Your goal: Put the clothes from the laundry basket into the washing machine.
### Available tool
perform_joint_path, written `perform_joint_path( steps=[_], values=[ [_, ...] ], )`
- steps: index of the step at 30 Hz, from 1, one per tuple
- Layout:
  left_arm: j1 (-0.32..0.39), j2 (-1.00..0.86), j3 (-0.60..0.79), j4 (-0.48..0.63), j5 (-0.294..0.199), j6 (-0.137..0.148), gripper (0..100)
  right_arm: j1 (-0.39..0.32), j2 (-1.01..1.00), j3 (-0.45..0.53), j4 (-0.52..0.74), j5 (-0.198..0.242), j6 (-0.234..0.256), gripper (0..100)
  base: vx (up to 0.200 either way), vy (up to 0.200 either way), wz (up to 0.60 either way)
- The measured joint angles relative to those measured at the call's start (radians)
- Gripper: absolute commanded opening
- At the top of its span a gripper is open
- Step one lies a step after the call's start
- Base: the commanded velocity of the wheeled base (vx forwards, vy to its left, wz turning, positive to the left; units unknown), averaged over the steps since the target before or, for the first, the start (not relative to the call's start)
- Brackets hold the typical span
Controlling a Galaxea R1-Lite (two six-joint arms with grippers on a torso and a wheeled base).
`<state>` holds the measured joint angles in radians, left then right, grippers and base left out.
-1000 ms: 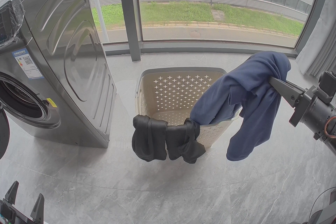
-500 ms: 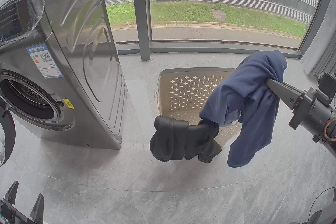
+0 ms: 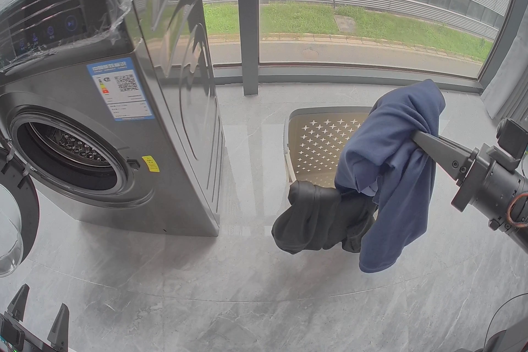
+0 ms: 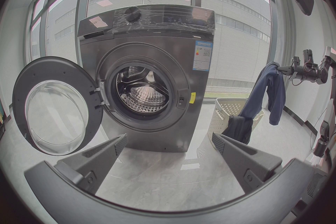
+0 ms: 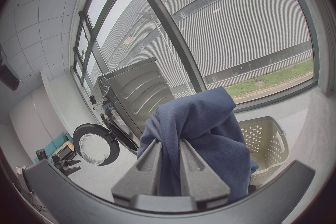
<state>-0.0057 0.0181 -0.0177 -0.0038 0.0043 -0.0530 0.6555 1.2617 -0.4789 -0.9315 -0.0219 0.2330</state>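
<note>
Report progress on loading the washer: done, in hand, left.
Done: the washing machine door stands open; the drum looks empty, so nothing is loaded. In hand: the right gripper is shut on the blue garment, held up by the laundry basket. Left: carry it to the drum, then the black garment draped over the basket's rim. The left gripper is open, empty.

our right gripper (image 5: 170,144) pinches a blue garment (image 5: 206,119), which drapes before the cream laundry basket (image 5: 271,137). beyond, we see the washing machine (image 5: 140,86), its round door (image 5: 95,144) swung open.
</note>
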Motion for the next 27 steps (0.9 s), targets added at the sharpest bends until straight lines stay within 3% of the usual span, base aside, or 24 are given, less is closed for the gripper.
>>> perform_joint_path(
  steps=[20,27],
  values=[
    [0.0,0.0,0.0,-0.001,0.0,0.001,100,0.008,0.019,0.003,0.0,0.0,-0.005,0,0.0,0.2,0.0],
    [0.0,0.0,0.0,0.0,0.0,0.0,100,0.008,0.031,0.003,0.001,0.0,-0.008,0,-0.029,0.0,0.0]
  ],
)
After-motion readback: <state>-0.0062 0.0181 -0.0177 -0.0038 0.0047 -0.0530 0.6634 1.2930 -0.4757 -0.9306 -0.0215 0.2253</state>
